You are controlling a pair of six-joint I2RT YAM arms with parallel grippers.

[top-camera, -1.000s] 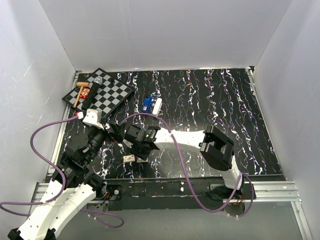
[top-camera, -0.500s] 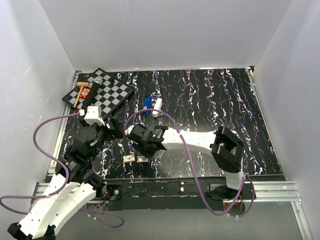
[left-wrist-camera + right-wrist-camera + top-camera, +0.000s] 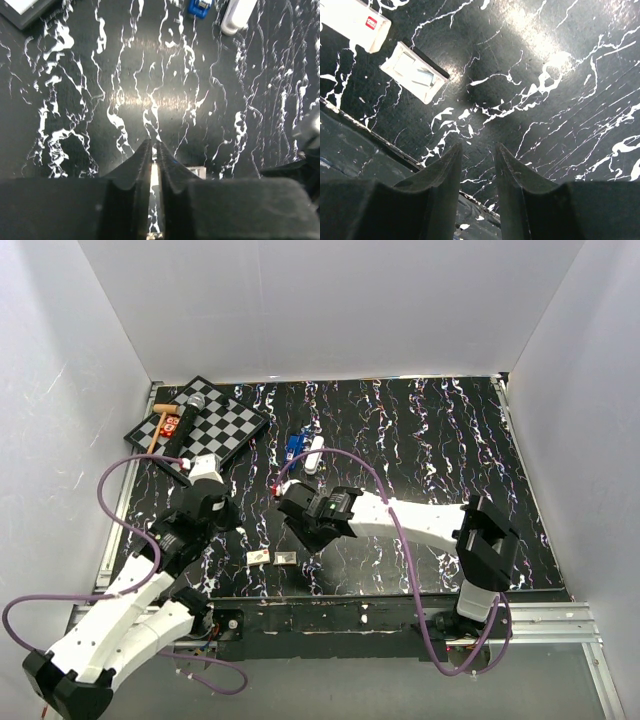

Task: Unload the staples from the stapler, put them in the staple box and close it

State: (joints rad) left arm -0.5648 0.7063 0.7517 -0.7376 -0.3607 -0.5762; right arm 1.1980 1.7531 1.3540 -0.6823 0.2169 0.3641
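The stapler [image 3: 304, 450] lies at the middle back of the black marbled table, its blue arm [image 3: 293, 445] beside its white arm [image 3: 315, 452]. The left wrist view shows it at the top edge, blue part [image 3: 200, 7] and white arm [image 3: 239, 13], far ahead of the fingertips. My left gripper [image 3: 222, 508] [image 3: 154, 146] is shut with nothing between its fingers, over bare table to the near left of the stapler. My right gripper [image 3: 303, 538] [image 3: 477, 147] hangs open and empty, pointing toward the table's front edge.
Two small tan-white blocks [image 3: 258, 556] [image 3: 286, 558] lie near the front edge; the right wrist view shows one with a red label [image 3: 355, 20] and one like an open tray [image 3: 415, 72]. A checkerboard [image 3: 220, 425] with a wooden mallet [image 3: 158, 426] sits at the back left.
My left gripper has gone from wide open to shut, and it has come down toward the table. The right arm has swung to the right, away from the left arm.
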